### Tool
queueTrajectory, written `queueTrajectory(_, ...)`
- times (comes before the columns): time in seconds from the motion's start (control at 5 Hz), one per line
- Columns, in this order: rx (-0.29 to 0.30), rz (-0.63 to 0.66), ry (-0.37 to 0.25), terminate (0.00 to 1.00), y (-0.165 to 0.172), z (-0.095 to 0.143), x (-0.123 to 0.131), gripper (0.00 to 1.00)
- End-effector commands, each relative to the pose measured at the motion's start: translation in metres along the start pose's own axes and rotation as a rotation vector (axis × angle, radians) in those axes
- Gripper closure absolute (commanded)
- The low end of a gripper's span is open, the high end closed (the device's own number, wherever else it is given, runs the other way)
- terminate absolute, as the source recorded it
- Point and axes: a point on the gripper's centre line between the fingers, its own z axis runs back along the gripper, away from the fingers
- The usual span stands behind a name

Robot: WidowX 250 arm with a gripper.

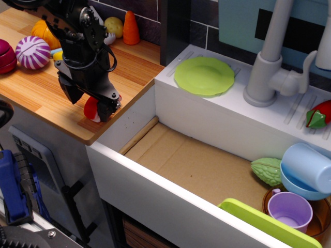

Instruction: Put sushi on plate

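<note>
I read no writing anywhere. My gripper [89, 106] straddles the sushi [91, 109], its glossy red top mostly hidden; whether it grips, I cannot tell. The sushi sits on the wooden surface [46, 90], well left of the light-green plate [204, 76].

— Sushi [91, 109]: small, glossy red dome over white base. Sits near the front corner of the wooden counter, mostly hidden; only a red sliver and a bit of white visible.

— And the plate [204, 75]?

— Round, light green, slightly scalloped rim. Lies flat on the white ledge behind the sink basin. Nothing on it. Well apart from the sushi.
</note>
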Motion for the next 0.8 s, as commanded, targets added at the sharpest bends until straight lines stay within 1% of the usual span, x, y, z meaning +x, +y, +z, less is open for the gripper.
queueTrajectory(0.0,-0.002,0.022,-0.054,0.0,0.002,-0.006,0.011,1.0)
queueTrajectory(0.2,0.01,0.014,-0.078,0.0,-0.006,-0.001,0.021,1.0)
queueTrajectory(0.4,-0.017,-0.14,-0.094,0.0,-0.014,0.015,0.042,1.0)
queueTrajectory(0.6,-0.043,-0.229,-0.096,0.0,-0.011,0.024,0.07,1.0)
